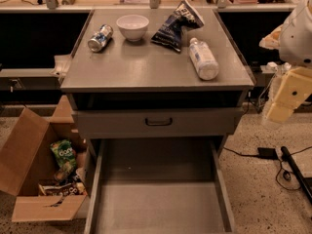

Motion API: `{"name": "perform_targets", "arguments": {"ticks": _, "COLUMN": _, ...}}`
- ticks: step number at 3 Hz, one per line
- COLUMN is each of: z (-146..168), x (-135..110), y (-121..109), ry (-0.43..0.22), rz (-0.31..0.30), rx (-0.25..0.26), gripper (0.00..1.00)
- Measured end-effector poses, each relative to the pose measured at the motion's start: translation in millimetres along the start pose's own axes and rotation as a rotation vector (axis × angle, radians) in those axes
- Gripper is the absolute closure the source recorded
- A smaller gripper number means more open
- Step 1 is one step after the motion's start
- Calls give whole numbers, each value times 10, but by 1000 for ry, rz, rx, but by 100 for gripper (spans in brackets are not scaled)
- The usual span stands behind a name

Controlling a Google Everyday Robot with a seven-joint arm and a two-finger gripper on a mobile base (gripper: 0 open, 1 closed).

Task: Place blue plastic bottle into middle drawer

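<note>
Evidently the grasp had not yet begun: the grey cabinet (146,69) stood with its middle drawer (158,201) pulled out, floor bare, so the receiving end looked ready. The gripper (279,108) hung off the cabinet's right side, above the level of the top and well apart from everything on it; whether it was apart or together could not be told. The blue plastic bottle (203,58) lay on its side on the right part of the top, cap toward the back. The next move, I judged, called for moving in over the right edge and coming down across the bottle's body. A cardboard box (24,155) of snacks sat on the floor at left, out of the way. The chip bag (173,26) lay just beside the bottle's cap and might crowd the grasp, while the white bowl (132,27) and soda can (100,38) lay clear to the left
</note>
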State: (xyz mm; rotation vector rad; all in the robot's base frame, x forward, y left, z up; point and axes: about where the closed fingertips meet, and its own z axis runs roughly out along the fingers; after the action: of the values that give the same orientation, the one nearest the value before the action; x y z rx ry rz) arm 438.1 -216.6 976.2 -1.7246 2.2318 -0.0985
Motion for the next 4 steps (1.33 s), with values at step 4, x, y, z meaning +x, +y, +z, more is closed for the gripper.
{"name": "perform_targets", "arguments": {"ticks": 4, "z": 563, "x": -223, "y": -1351, "ry": -277, "rz": 478, "rx": 38, "gripper": 0}}
